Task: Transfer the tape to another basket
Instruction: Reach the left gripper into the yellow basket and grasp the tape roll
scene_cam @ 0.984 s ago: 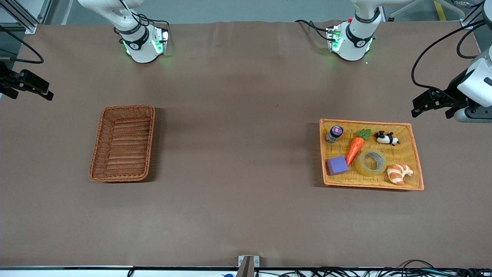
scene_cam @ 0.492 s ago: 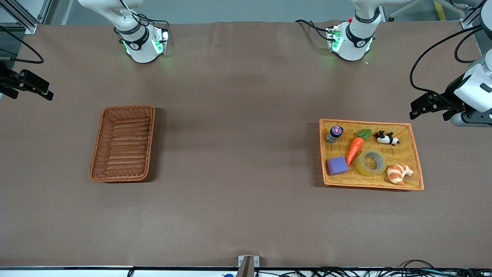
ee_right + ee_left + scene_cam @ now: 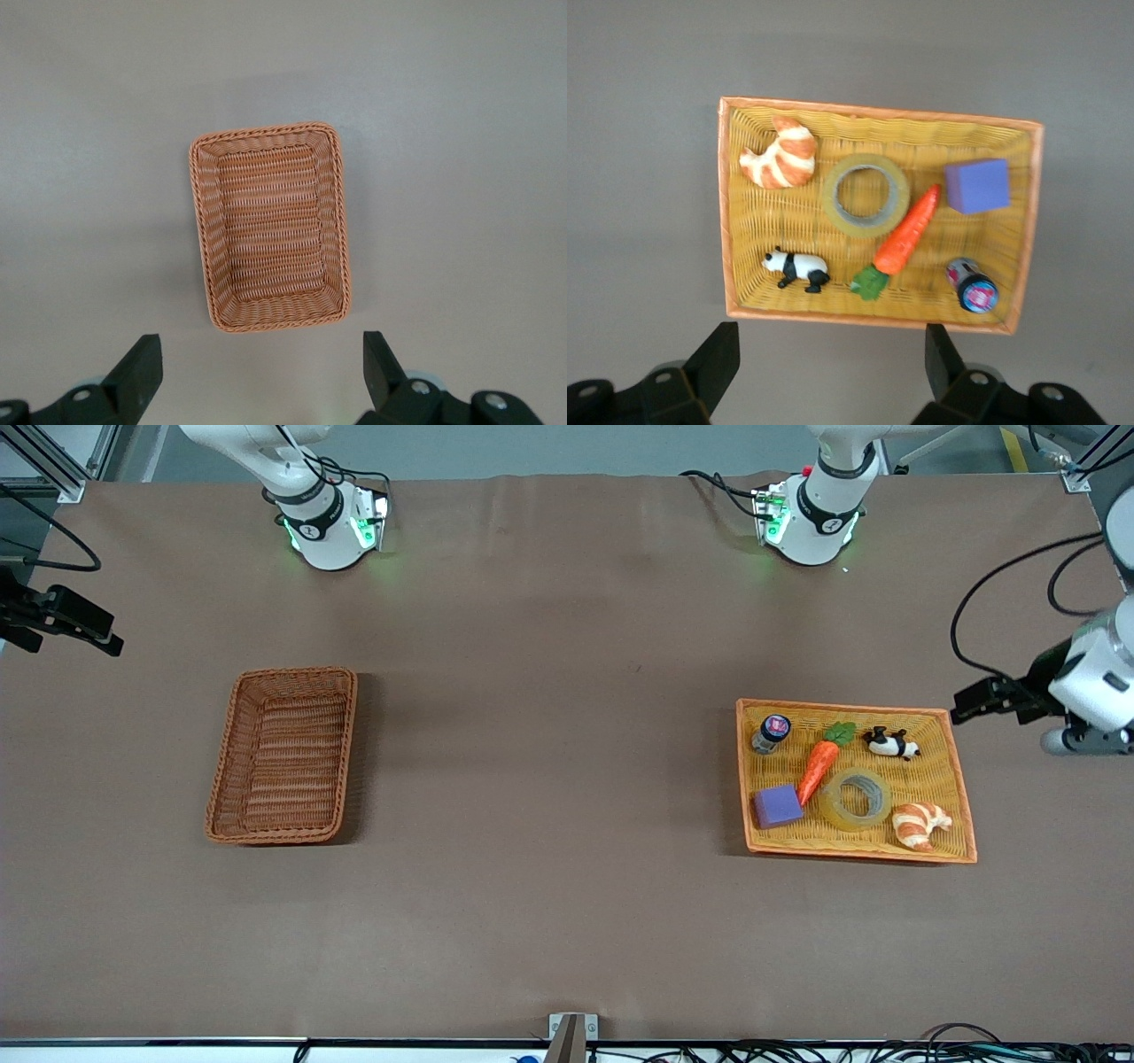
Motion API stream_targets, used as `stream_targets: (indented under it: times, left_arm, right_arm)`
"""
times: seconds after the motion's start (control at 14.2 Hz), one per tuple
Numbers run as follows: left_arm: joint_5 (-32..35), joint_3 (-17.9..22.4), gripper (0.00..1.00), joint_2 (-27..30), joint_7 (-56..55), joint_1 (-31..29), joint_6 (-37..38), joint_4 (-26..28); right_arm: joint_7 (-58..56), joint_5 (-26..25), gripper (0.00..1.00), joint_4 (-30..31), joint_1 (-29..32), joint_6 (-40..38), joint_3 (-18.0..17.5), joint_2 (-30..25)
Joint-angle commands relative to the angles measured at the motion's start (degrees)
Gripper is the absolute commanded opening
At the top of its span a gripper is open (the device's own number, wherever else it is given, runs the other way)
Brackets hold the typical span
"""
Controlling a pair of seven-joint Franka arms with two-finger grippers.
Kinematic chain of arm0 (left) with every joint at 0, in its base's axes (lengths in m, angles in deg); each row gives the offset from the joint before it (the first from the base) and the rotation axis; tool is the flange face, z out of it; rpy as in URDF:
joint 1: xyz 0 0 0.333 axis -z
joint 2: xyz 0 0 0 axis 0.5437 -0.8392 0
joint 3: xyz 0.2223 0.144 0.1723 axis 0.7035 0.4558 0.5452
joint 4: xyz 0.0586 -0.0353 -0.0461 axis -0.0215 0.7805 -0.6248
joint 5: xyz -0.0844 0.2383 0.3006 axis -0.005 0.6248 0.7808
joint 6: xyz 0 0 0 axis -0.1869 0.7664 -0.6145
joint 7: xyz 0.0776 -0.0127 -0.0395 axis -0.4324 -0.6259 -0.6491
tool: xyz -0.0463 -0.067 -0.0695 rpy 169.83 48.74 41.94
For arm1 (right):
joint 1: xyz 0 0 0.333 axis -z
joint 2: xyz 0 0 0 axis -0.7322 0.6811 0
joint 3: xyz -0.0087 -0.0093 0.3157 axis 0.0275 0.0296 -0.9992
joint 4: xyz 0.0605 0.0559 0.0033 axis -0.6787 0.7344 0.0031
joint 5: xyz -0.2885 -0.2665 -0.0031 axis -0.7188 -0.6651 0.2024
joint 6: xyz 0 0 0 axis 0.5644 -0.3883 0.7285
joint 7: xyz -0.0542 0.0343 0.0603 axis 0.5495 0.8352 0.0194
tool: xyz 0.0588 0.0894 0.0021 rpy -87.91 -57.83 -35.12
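The tape point(image 3: 855, 799) lies flat in the orange-yellow wicker tray point(image 3: 842, 706) toward the left arm's end of the table, between a carrot and a croissant. It also shows in the left wrist view point(image 3: 866, 195). The reddish-brown basket point(image 3: 283, 755) stands empty toward the right arm's end and shows in the right wrist view point(image 3: 270, 226). My left gripper point(image 3: 966, 710) is open and empty, in the air just off the tray's corner near the panda. My right gripper point(image 3: 111, 642) is open and empty, waiting high over the table's right-arm end.
The tray also holds a carrot point(image 3: 819, 769), a purple block point(image 3: 778, 806), a croissant point(image 3: 920, 824), a toy panda point(image 3: 890, 743) and a small jar point(image 3: 772, 733). Cables run along the table's edge nearest the front camera point(image 3: 797, 1050).
My left gripper has come down and moved closer to the tray's corner. The right arm, the tape and the baskets have not moved.
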Motion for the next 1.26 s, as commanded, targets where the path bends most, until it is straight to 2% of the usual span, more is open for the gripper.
stream_targets:
  times: [0.0,0.56,0.77,1.19]
  left_arm:
    - [-0.8,0.1,0.93,-3.7,0.9,-0.5,-4.2,0.9]
    - [-0.1,-0.3,0.93,-17.7,0.9,1.0,-13.9,0.8]
    - [0.0,-0.2,0.88,-20.9,1.0,1.0,-15.2,0.7]
    - [1.2,-0.2,0.89,-25.7,1.0,0.7,-19.9,1.0]
  right_arm:
    - [0.5,0.9,1.00,0.2,0.2,-0.2,-0.1,-0.3]
    - [0.5,1.0,1.00,0.3,0.2,-0.2,-0.1,-0.3]
    - [0.5,1.0,1.00,0.3,0.2,-0.2,-0.1,-0.3]
    - [1.0,1.0,1.00,0.3,0.1,-0.2,-0.1,-0.3]
